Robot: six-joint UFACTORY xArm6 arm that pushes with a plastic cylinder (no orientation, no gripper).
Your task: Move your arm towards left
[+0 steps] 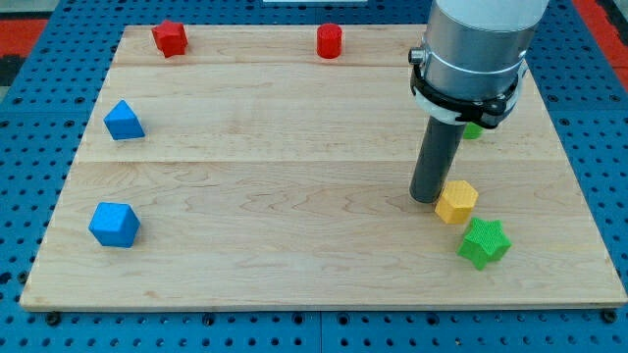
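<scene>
My tip (428,199) rests on the wooden board (294,167) at the view's right, touching or just left of a yellow hexagonal block (457,202). A green star block (485,243) lies just below and right of the yellow one. Another green block (473,129) peeks out behind the arm; its shape is hidden. A red block (170,38) sits at the top left and a red cylinder (329,41) at the top centre. A blue triangular block (124,121) and a blue cube-like block (115,225) lie at the view's left.
The arm's grey body (476,49) fills the top right and hides part of the board. Blue perforated table surface (29,147) surrounds the board on all sides.
</scene>
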